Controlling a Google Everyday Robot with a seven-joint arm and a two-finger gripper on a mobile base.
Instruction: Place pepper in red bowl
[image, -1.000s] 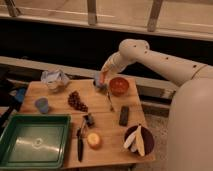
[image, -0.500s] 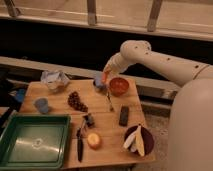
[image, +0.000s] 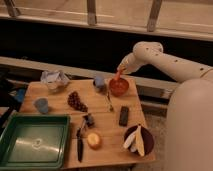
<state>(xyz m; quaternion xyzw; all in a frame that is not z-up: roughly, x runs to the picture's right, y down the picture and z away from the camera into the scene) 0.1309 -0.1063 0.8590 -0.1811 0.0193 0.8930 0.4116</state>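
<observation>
Nearest on the tabletop (image: 55, 97): green tray (image: 35, 141) — nothing much inside; purple bowl (image: 138, 140) holding pale yellow pieces (image: 135, 140). Beside these, round yellow fruit (image: 94, 140). Mid-table: grapes (image: 76, 101), blue cup (image: 41, 105). Farthest: red bowl (image: 119, 87), with pepper (image: 118, 75) hanging just over its rim, clenched in the pincer (image: 120, 70) — not yet lying inside.
</observation>
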